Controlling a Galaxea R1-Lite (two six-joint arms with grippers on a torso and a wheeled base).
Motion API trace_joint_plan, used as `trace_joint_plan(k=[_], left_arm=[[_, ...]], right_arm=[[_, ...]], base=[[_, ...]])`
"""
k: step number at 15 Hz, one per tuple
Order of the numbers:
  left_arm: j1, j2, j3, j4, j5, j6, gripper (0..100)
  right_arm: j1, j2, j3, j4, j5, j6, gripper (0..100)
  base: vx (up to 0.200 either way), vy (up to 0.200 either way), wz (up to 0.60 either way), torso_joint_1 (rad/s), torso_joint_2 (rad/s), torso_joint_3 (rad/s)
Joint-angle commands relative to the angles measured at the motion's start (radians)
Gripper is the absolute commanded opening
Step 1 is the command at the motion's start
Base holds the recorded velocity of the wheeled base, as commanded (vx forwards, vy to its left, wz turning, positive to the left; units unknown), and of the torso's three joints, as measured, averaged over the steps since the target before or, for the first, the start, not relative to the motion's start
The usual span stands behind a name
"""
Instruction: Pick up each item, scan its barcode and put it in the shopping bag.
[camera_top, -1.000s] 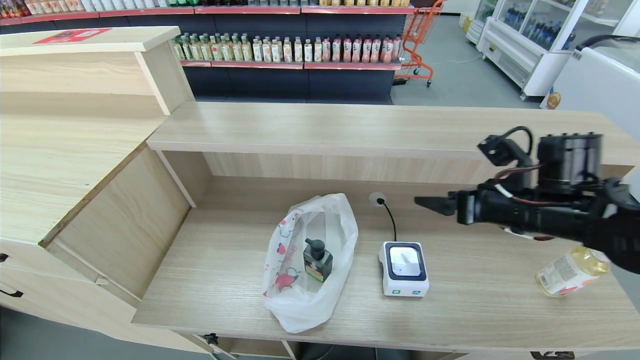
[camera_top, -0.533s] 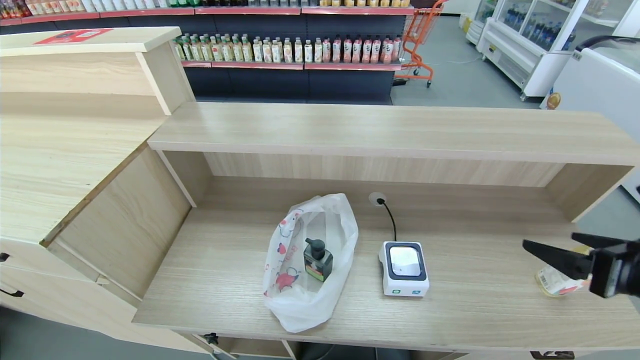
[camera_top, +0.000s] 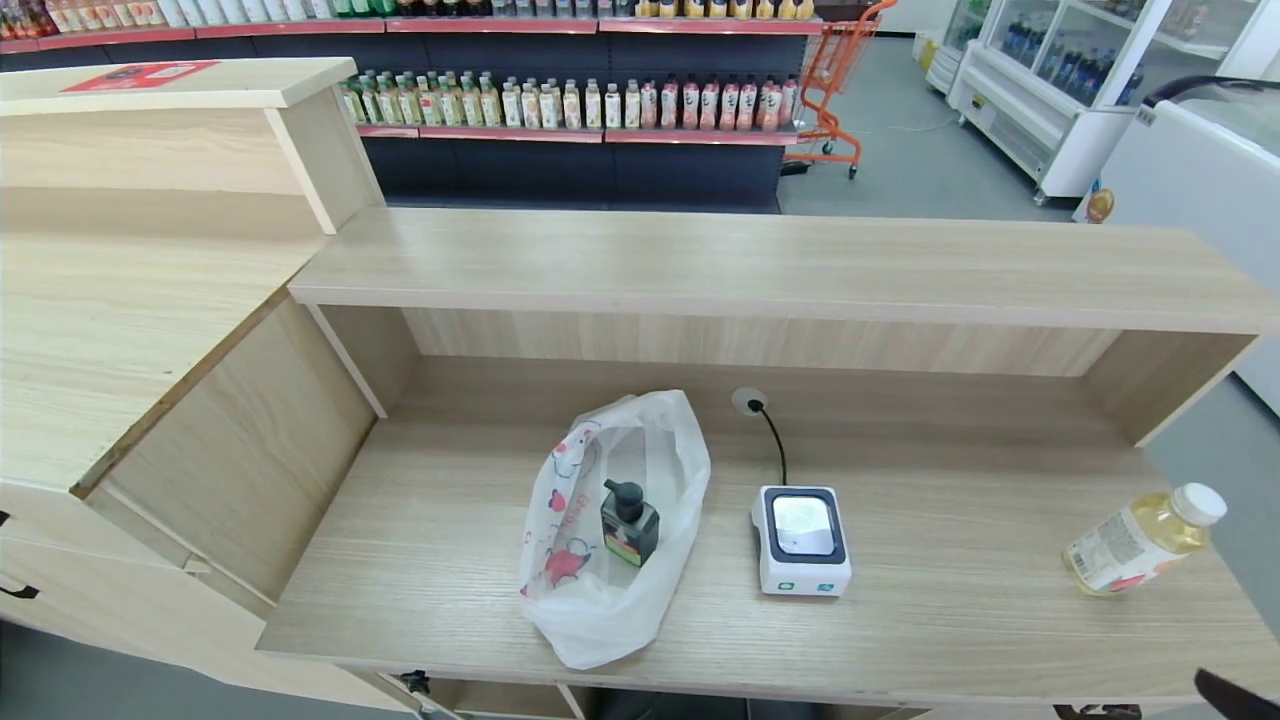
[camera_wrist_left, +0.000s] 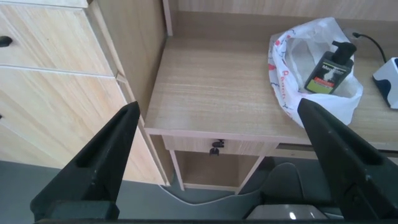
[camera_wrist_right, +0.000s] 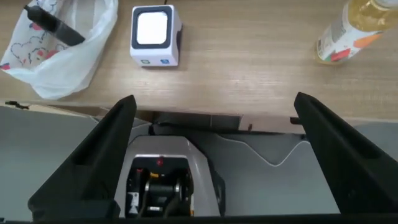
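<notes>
Bright even store light, soft shadows, glare on scanner (camera_top: 803, 524) window

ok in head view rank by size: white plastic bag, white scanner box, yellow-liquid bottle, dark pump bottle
Largest: white plastic bag
Then: white scanner box and yellow-liquid bottle, too alike to rank
Smallest: dark pump bottle

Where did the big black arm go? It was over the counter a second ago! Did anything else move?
The right gripper swung away from above the counter, back toward the robot, open and empty; it grabbed nothing. The yellow bottle it was partly hiding, the scanner and the shopping bag with the pump bottle inside stayed put.
</notes>
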Motion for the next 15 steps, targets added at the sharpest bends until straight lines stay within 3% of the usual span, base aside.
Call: trace_joint_plan(k=[1, 13, 15], left_arm=[[0.003, 0.001, 0.0, -0.001, 0.0, -0.002, 100], [0.003, 0.001, 0.0, -0.001, 0.0, 0.001, 100], [0.001, 0.001, 0.0, -0.001, 0.0, 0.001, 100]], right_arm=[[-0.002, -0.19, 0.0, 0.107, -0.002, 0.003, 100], [0.021, -0.124, -0.107, 0.127, 0.021, 0.01, 100], [0.029, -0.121, -0.117, 0.128, 0.024, 0.012, 100]], base=[[0.0, -0.2, 0.0, 0.002, 0.0, 0.002], [0.0, -0.2, 0.0, 0.004, 0.0, 0.002], [0.0, 0.0, 0.0, 0.0, 0.0, 0.0]])
